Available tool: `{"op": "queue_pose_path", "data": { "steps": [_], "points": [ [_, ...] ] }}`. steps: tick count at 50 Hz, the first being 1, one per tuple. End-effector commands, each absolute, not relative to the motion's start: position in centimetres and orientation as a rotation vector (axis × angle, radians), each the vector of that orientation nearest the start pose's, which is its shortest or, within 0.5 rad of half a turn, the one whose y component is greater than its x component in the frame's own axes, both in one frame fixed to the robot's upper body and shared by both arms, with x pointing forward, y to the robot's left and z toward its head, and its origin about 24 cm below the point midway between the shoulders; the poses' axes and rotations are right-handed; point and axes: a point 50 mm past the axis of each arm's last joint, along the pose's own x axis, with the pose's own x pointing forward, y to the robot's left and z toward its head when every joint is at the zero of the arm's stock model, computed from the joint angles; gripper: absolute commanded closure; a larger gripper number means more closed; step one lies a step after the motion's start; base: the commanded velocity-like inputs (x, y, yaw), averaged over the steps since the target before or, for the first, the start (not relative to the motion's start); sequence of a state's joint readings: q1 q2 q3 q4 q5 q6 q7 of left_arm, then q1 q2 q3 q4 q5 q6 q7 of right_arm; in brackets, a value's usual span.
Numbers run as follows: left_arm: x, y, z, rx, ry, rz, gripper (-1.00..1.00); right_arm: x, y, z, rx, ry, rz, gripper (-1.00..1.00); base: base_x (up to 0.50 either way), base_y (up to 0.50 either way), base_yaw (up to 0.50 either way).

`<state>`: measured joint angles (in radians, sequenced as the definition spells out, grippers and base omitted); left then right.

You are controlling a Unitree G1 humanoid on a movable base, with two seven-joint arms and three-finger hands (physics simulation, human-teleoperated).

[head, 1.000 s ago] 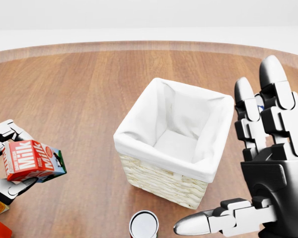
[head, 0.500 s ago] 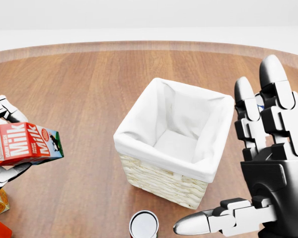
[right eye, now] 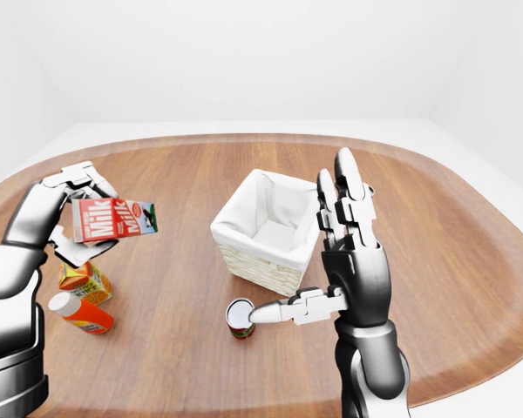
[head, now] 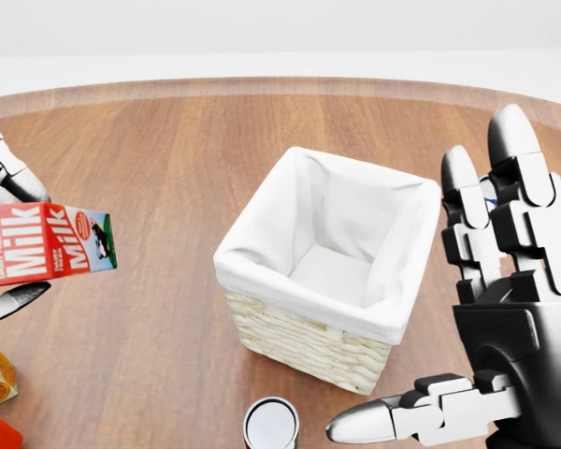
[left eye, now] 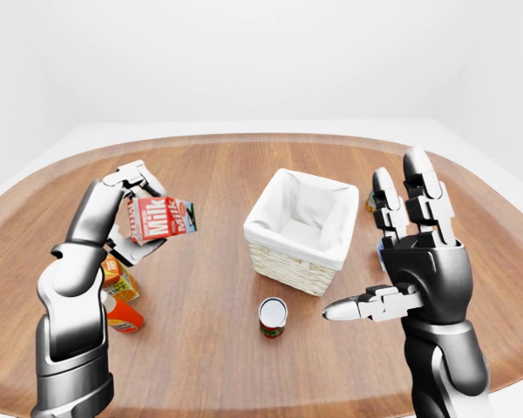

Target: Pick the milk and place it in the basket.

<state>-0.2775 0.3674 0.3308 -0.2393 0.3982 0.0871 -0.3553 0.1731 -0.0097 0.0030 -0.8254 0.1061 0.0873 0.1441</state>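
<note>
Since the earlier head-view frames the milk carton (head: 47, 244) has been raised and levelled: it was tilted and low at the left edge, and it is now carried higher, lying on its side with its lettering upright. The basket, the can and the right hand are unchanged in that view, so the camera has not been moved.

The carton is clamped in the left hand (left eye: 132, 216), with fingers closed over its top and thumb beneath, and it is held clear of the table (left eye: 209, 287), well to the left of the basket (left eye: 299, 231) in the left-eye view. The right hand (left eye: 414, 261) is held upright at the right with its fingers close together and nothing gripped.

The picking can be judged as done: the milk is lifted and secured. The placing is not yet done; the basket's white lining is seen empty, and the carton must be carried rightward over its rim and released. Left behind below the left hand are an orange juice carton (right eye: 85, 280) and an orange bottle (right eye: 80, 314); a small can (left eye: 273, 315) stands just below the basket.
</note>
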Motion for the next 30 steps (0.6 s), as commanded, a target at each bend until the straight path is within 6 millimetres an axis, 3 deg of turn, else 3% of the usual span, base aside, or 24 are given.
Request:
{"op": "queue_pose_path", "data": {
  "steps": [1, 7, 20, 30],
  "points": [
    [26.4, 23.7, 21.6, 0.773, -0.444, 0.071, 1.00, 18.2, -14.9, 18.0, 0.033, -0.574, 0.142, -1.00, 0.00, 0.00, 0.00],
    [25.8, 22.4, 23.7, 0.824, -0.537, 0.041, 1.00, 18.2, -14.9, 17.9, 0.033, -0.568, 0.143, -1.00, 0.00, 0.00, 0.00],
    [26.8, 20.0, 25.5, 0.880, -0.604, -0.027, 1.00, 18.1, -14.9, 18.0, 0.033, -0.573, 0.141, -1.00, 0.00, 0.00, 0.00],
    [26.7, 18.1, 28.2, 0.944, -0.704, -0.066, 1.00, 18.0, -15.0, 18.2, 0.035, -0.588, 0.139, -1.00, 0.00, 0.00, 0.00]
  ]
}}
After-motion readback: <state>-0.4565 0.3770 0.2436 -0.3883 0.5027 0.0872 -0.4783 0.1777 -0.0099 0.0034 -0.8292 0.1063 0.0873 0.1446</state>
